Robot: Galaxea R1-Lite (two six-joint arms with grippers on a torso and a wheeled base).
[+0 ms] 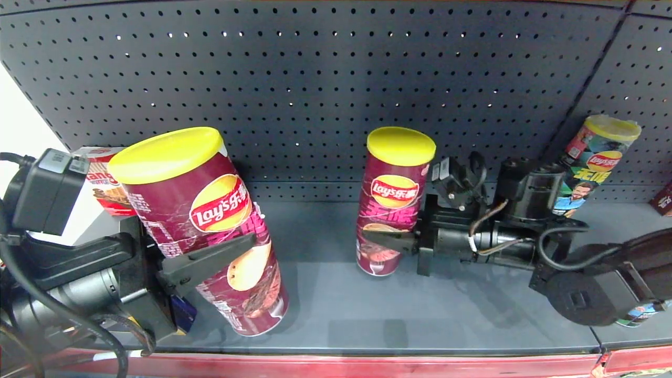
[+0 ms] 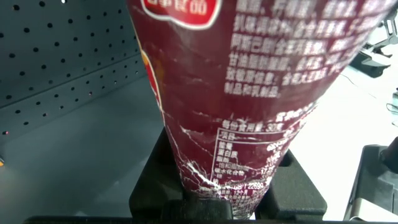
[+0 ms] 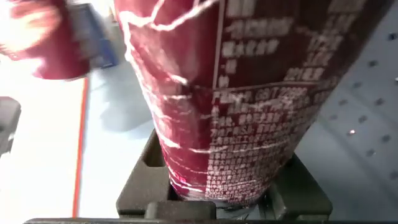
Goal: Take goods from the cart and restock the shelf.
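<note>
Clerk: Item one, left gripper (image 1: 226,247)?

Checker: Its fingers are clamped on the tilted chip canister (image 1: 199,210), which is maroon with a yellow lid. The near finger lies across the lower label and the far finger is hidden behind the tube. The lid end leans away above the fingers. The base sits below them, low over the front of the grey shelf deck (image 1: 336,310). Whether the base touches the deck cannot be told.

Clerk: Item two, right gripper (image 1: 383,233)?

Checker: Its fingers are closed around the upright chip canister (image 1: 394,194), which has the same maroon print and yellow lid. They grip it low down. The base rests on the deck just below the fingers.

Clerk: How far apart are the two?

Checker: Well apart, with bare deck between the two sets of fingertips.

Clerk: Surroundings?

Checker: A dark pegboard back panel (image 1: 315,79) stands beyond both sets of fingertips. A red-and-white snack box (image 1: 105,181) stands on the shelf behind the left fingers, against the panel. A multicoloured chip canister (image 1: 593,163) with a yellow lid stands behind the right arm's wrist, well back from its fingers. A red edge strip (image 1: 336,365) runs along the shelf front.
</note>
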